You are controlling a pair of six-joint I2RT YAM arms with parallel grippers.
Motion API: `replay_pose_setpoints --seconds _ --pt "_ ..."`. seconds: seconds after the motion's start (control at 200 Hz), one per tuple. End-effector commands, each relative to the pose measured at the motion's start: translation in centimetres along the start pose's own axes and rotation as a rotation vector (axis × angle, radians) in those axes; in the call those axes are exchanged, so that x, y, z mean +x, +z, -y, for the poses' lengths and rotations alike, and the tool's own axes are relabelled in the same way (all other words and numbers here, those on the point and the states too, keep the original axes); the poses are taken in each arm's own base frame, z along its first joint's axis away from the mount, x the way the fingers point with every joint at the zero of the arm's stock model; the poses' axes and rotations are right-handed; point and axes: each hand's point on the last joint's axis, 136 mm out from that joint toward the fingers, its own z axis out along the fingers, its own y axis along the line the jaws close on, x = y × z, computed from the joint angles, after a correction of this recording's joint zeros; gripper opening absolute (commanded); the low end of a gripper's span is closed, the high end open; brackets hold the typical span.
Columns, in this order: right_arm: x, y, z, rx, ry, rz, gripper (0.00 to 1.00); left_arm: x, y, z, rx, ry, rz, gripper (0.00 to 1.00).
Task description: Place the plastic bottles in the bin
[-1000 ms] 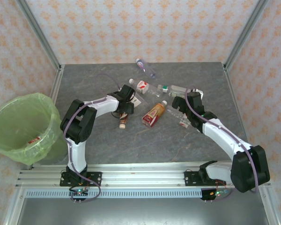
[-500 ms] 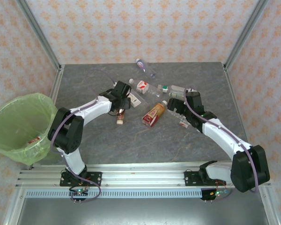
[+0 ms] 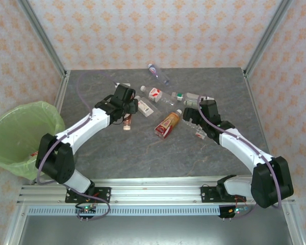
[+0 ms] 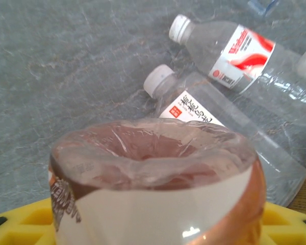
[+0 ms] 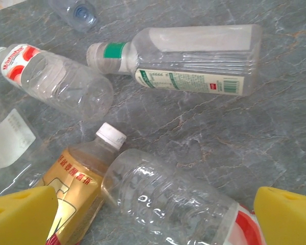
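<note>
My left gripper (image 3: 126,108) is shut on a brown-labelled plastic bottle (image 3: 126,122) that hangs cap-down over the table; its crumpled base (image 4: 153,153) sits between my yellow fingers (image 4: 20,224). My right gripper (image 3: 196,120) is open low over a clear bottle (image 5: 173,204) with a red-white label, a yellow finger (image 5: 20,217) on either side of it. On the table also lie an orange-labelled bottle (image 3: 167,124), a red-white one (image 3: 160,95), a white-labelled one (image 4: 209,109), a green-banded one (image 5: 194,56) and a blue-capped one (image 3: 158,73). The green-lined bin (image 3: 20,138) stands far left, off the table.
The bottles are bunched in the table's middle and back. Metal frame posts (image 3: 41,35) rise at the rear corners and patterned walls close the space in. The bin holds a red-labelled item (image 3: 38,151). The arms' mounting rail (image 3: 153,196) runs along the near edge.
My left arm has stretched out and swung left and back, carrying the brown-labelled bottle up off the table. My right arm has barely moved.
</note>
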Motion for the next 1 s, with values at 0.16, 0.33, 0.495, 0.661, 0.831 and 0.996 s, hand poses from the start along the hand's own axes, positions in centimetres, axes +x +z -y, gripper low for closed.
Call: replay_pose_setpoints --seconds 0.16,0.33,0.495,0.661,0.831,0.996 --pt "-3.3 -1.2 1.1 0.086 0.005 0.139 0.99 -3.8 -5.7 -3.3 -0.121 -0.046 0.184 0.55" --pt "-4.1 -1.6 2.0 0.135 0.047 0.195 0.99 -5.6 -9.1 -5.1 -0.181 -0.068 0.261 0.55" --pt "-4.4 -1.6 3.0 0.171 0.082 0.253 0.99 -7.6 -12.2 -7.5 -0.261 -0.102 0.33 0.52" --pt "-5.1 -2.7 3.1 0.165 0.101 0.295 0.99 -9.1 -15.4 -8.8 -0.238 -0.154 0.407 0.52" --pt "-4.8 -2.7 3.3 0.169 0.11 0.294 0.99 -10.7 -20.2 -11.4 -0.231 -0.232 0.537 0.52" --pt "-4.8 -2.4 3.2 0.161 0.122 0.298 0.99 -10.8 -23.2 -14.0 -0.31 -0.276 0.608 0.51"
